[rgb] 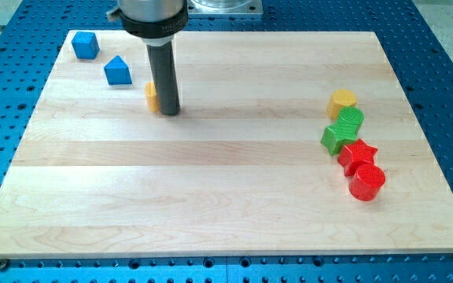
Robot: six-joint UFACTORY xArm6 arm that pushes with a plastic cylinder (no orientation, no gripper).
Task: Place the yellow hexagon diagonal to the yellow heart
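Note:
A yellow block sits at the upper left of the wooden board, mostly hidden behind my rod; its shape cannot be made out. My tip rests on the board right against that block's right side. A second yellow block, hexagon-like, sits at the right, far from my tip.
A blue cube and a blue house-shaped block lie at the upper left. Below the right yellow block stand a green cylinder, a green star, a red star and a red cylinder.

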